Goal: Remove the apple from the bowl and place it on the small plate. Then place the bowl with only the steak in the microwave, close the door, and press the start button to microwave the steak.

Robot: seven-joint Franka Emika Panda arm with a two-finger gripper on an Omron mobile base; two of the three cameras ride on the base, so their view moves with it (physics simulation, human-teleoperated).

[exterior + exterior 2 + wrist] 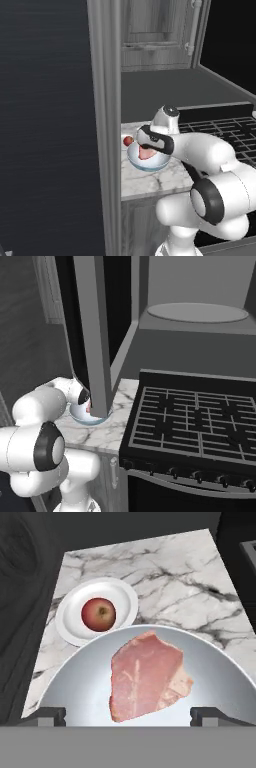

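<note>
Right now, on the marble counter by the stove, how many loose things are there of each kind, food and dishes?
Food: 2, the apple and the steak.
Dishes: 2, the small plate under the apple and the bowl holding the steak.
Total: 4.

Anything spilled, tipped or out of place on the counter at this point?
Nothing stands out. The apple sits upright in the small plate, and the steak lies flat inside the bowl. Both dishes rest level on the marble counter, with no spill. The open gripper hovers over the bowl.
</note>
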